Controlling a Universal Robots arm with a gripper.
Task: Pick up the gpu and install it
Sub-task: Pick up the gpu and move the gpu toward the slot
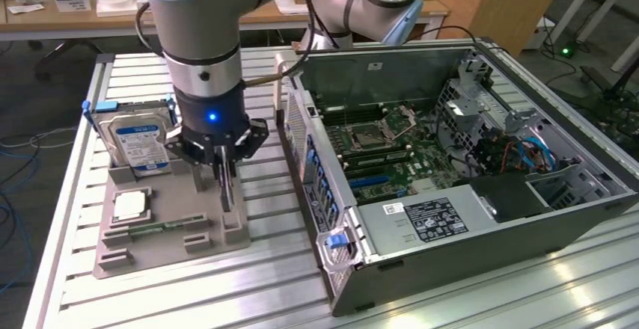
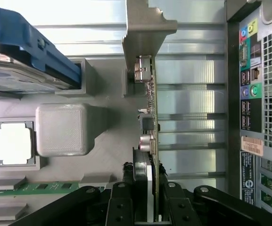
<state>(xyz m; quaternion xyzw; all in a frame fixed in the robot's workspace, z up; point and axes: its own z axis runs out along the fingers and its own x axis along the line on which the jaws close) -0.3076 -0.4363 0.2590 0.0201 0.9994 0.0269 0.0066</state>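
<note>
The gpu is a thin dark card standing upright on edge at the grey holder on the table, on the exterior view's left of the open computer case. My gripper hangs straight down over it and is shut on the card. In the wrist view the gpu shows edge-on, its components and a metal connector facing me. One black finger presses each side of it near the dark fan, with the gripper centred on the card. Whether the card's lower edge still rests in the holder I cannot tell.
The grey holder also carries a silver hard drive with a blue clip, a square silver chip and a green memory stick. The case's perforated rear panel stands close beside the card. Ribbed aluminium table lies in front.
</note>
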